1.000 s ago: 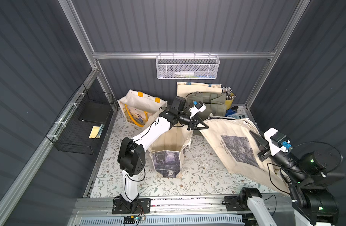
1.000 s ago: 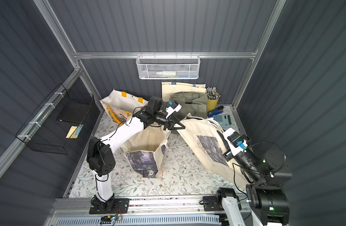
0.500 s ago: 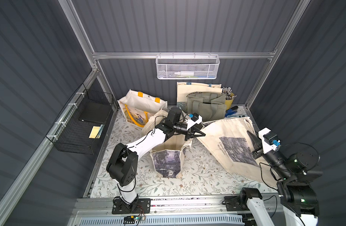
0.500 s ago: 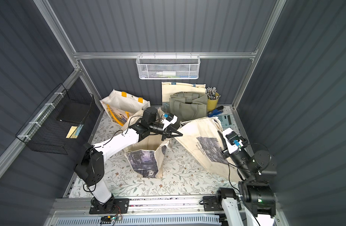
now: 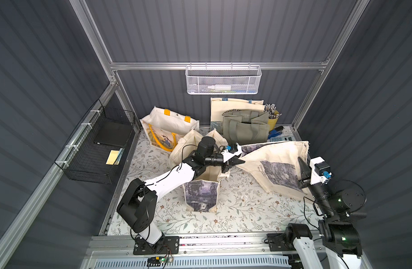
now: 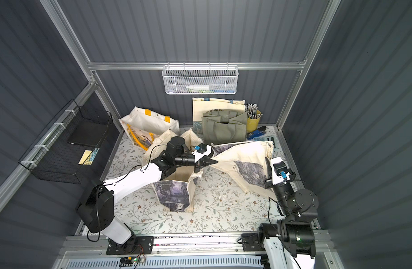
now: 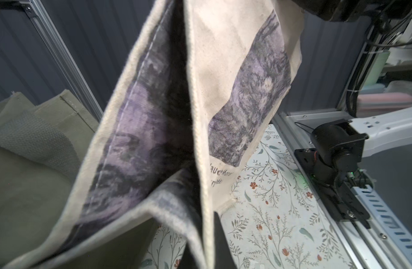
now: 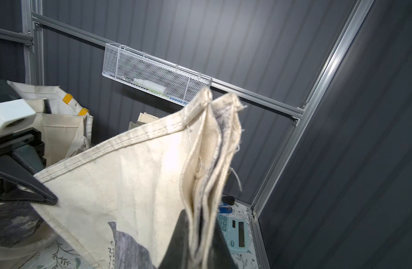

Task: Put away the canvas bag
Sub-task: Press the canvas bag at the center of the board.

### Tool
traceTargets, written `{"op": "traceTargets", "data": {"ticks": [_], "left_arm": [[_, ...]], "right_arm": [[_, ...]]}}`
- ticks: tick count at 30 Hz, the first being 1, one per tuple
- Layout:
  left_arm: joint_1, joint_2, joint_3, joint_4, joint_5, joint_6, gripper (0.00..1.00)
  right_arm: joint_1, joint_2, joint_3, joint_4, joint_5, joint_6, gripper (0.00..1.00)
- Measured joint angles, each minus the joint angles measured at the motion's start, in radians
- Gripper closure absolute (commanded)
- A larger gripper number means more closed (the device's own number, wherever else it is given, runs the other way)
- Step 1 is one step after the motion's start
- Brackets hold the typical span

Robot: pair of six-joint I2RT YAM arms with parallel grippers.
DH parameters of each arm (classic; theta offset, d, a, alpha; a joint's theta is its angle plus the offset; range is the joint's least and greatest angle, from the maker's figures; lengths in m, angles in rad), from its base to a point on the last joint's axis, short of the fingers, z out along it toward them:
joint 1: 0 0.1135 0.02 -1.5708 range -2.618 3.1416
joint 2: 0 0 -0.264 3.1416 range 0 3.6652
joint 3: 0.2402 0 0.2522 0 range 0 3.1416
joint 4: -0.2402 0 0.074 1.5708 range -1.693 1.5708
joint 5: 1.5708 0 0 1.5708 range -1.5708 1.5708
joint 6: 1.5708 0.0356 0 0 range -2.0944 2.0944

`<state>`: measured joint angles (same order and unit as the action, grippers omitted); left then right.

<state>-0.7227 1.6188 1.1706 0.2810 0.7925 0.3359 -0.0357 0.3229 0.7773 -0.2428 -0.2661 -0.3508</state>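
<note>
Cream canvas bag with a purple-grey print, stretched out, print up, long axis running sideways away from the open upright cream tote! Now the left gripper clamps one corner just over that tote's rim; the right gripper pinches the far edge, well beyond it. Floral-patterned tabletop beneath the tote, dark ribbed walls behind it.

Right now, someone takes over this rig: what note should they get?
Left gripper: shut on one corner of the canvas bag.
Right gripper: shut on its opposite edge.
Bag: stretched flat between them over the table, beside the open tote.
Done: bag picked up by both arms.
To do: stow it, probably in the tote, then release.
</note>
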Motion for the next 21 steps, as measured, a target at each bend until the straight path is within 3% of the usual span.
{"op": "traceTargets", "data": {"ticks": [12, 18, 21], "left_arm": [[-0.025, -0.002, -0.006, 0.003, -0.095, 0.164, 1.00], [-0.030, 0.018, -0.006, 0.045, -0.102, 0.179, 1.00], [-0.032, 0.031, -0.006, 0.091, -0.099, 0.166, 0.95]], "right_arm": [[0.000, 0.071, 0.089, -0.082, -0.100, -0.071, 1.00], [0.000, 0.044, 0.122, -0.135, -0.143, -0.091, 1.00], [0.000, 0.066, 0.179, -0.180, -0.168, -0.100, 1.00]]}}
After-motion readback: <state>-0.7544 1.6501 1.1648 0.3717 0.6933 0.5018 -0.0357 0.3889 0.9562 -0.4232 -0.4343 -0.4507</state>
